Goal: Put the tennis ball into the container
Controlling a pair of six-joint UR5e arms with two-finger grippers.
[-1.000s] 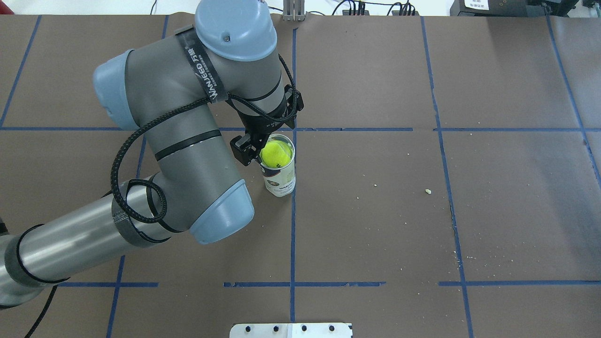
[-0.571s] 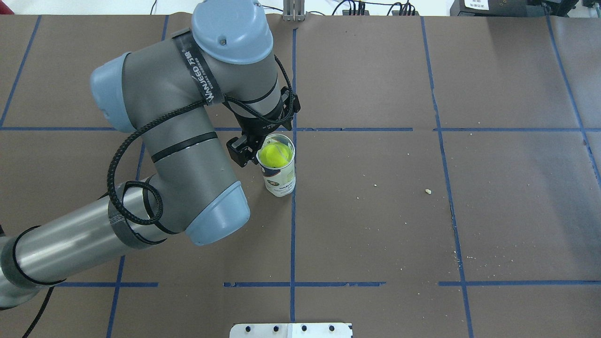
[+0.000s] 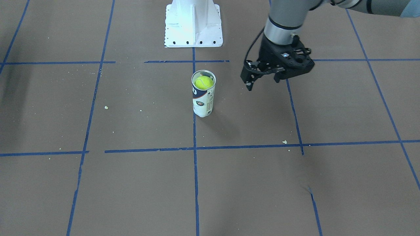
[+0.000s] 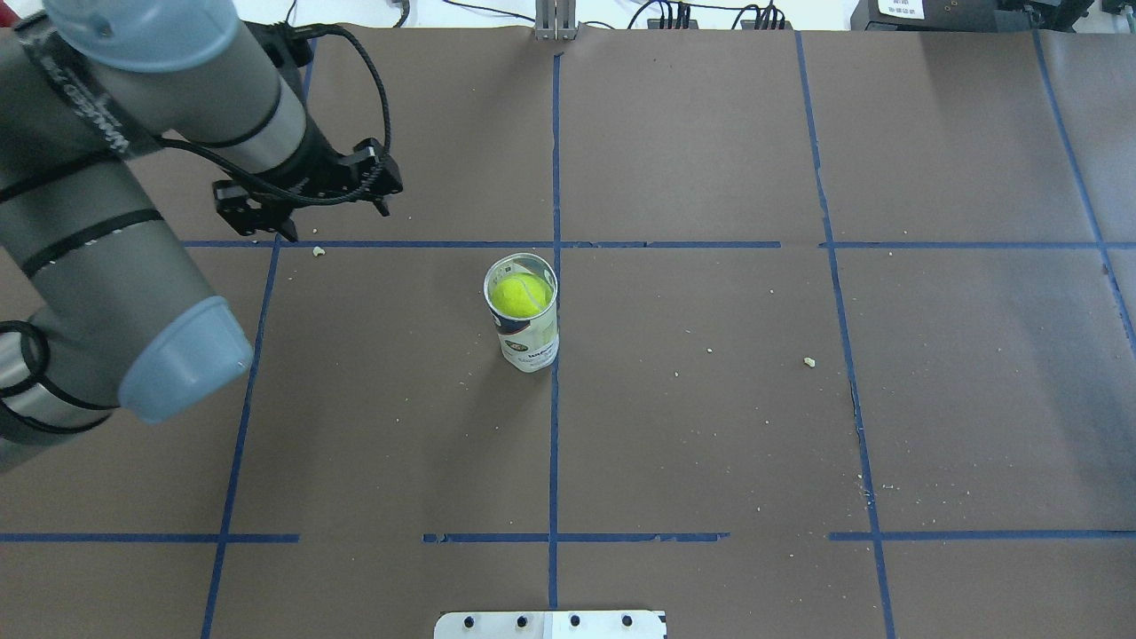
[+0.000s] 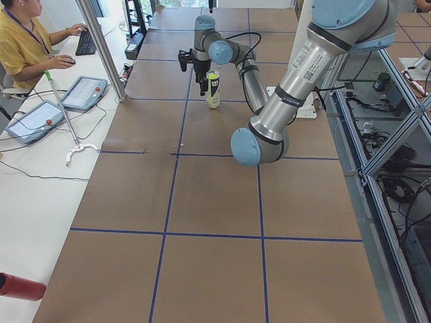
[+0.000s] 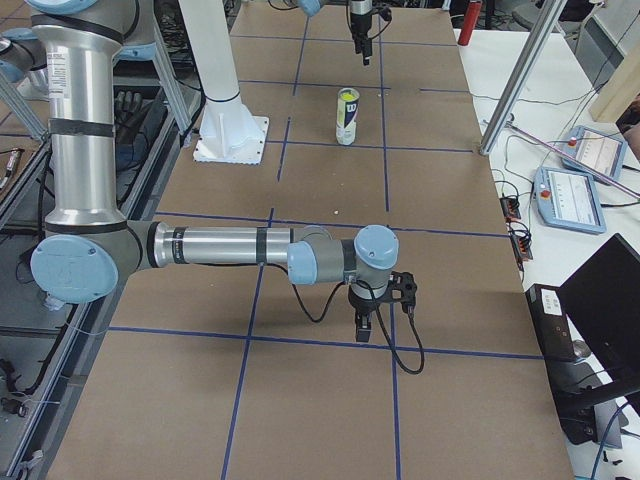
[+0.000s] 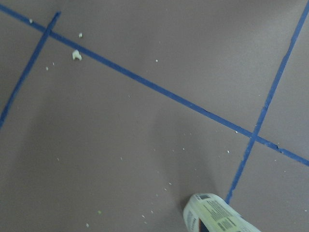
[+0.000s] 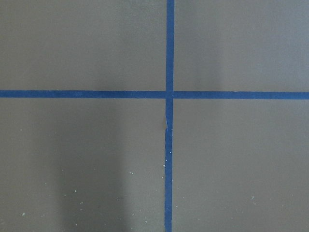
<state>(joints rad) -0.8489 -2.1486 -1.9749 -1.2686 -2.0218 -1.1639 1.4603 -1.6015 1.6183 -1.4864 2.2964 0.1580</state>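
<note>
Tennis ball (image 4: 520,294) inside upright container (image 4: 530,342), near rim; left tool (image 3: 264,80) spread, empty; right tool (image 6: 380,310) spread, empty.

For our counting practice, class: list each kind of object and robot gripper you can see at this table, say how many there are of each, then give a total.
tennis ball, inside the tube: 1
container, standing upright: 1
grippers, the left gripper and the right gripper: 2
white pedestal base: 1
Total: 5
</note>
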